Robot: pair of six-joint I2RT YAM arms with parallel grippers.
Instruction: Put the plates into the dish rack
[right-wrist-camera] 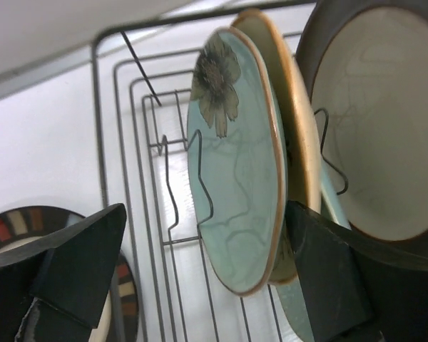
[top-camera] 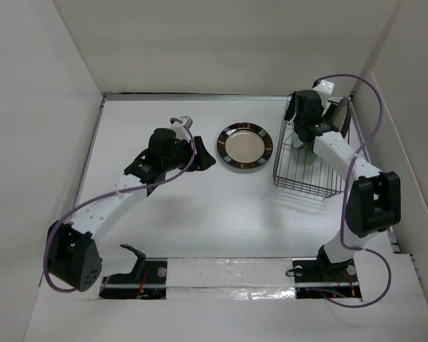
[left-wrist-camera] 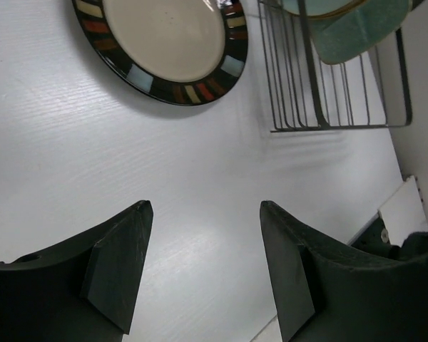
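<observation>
Hand on right (right-wrist-camera: 204, 239) wide open astride green plate (right-wrist-camera: 237, 160)

A lab test cell: bare white walls (top-camera: 221, 43) boxing a white table (top-camera: 200, 214).
</observation>
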